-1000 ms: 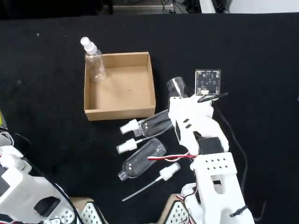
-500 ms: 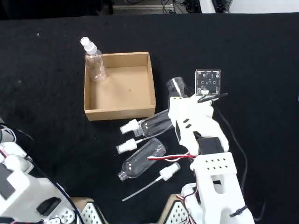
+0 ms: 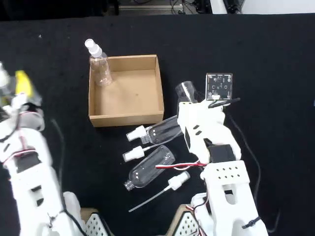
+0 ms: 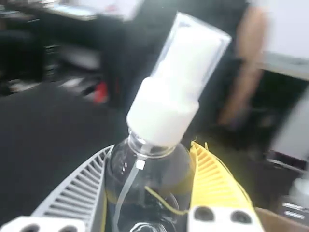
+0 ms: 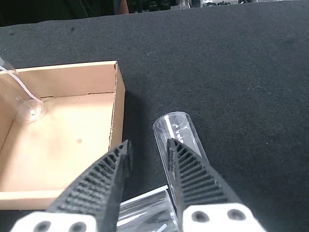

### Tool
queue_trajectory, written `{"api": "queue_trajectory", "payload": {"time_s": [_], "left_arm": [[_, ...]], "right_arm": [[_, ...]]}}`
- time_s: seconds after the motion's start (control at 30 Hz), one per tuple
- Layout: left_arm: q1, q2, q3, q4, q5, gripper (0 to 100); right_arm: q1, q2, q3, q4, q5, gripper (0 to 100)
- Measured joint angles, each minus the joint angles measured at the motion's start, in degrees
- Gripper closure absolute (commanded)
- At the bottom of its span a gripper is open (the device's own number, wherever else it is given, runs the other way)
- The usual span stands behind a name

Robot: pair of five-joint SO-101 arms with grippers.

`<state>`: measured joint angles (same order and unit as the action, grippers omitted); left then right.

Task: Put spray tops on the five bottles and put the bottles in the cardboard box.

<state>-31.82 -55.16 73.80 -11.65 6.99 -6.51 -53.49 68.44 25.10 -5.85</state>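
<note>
The left gripper (image 4: 150,152) clasps a capped spray bottle (image 4: 145,188) by its body between its fingers (image 4: 212,179), well left of the cardboard box (image 3: 126,119). The bottle is probably light, smooth and slippery, so the body gives a safer hold than the top. The right gripper (image 5: 147,147) hangs narrow and empty over the bench (image 3: 256,49).

Cardboard box (image 3: 126,119) open; capped bottle (image 3: 100,69) upright in its far-left corner. On worktop near box front: lying uncapped bottle (image 3: 165,129), open-necked bottle (image 3: 150,167), loose spray tops (image 3: 176,181). Left tool (image 4: 149,193) clamps a sprayer-topped bottle (image 4: 161,111).
</note>
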Motion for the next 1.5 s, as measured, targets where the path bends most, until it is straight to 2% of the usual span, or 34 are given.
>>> {"api": "queue_trajectory", "payload": {"time_s": [0.1,0.3,0.43,0.5,0.7,0.8,1.0,1.5], "left_arm": [[7.47,-4.57,0.62,1.76,0.09,97],[21.54,-5.63,0.62,1.85,0.09,97],[27.69,-1.58,0.62,1.76,0.09,97],[29.36,2.29,0.7,-0.88,-0.7,97],[32.53,17.93,0.7,-21.01,-7.38,97],[32.7,25.23,0.09,-28.31,-8.18,97],[32.88,35.25,-3.25,-30.77,-6.07,97],[33.05,45.63,-8.26,-31.12,-4.75,97]], "right_arm": [[0.0,0.0,0.0,0.0,0.0,90.3],[0.0,0.0,0.0,0.0,0.0,90.3],[0.0,0.0,0.0,0.0,0.0,90.3],[0.0,0.0,0.0,0.0,0.0,90.3],[0.0,0.0,0.0,0.0,0.0,90.3],[0.0,0.0,0.0,0.0,0.0,90.3],[0.0,0.0,0.0,0.0,0.0,90.3],[0.0,0.0,0.0,0.0,0.0,90.3]]}}
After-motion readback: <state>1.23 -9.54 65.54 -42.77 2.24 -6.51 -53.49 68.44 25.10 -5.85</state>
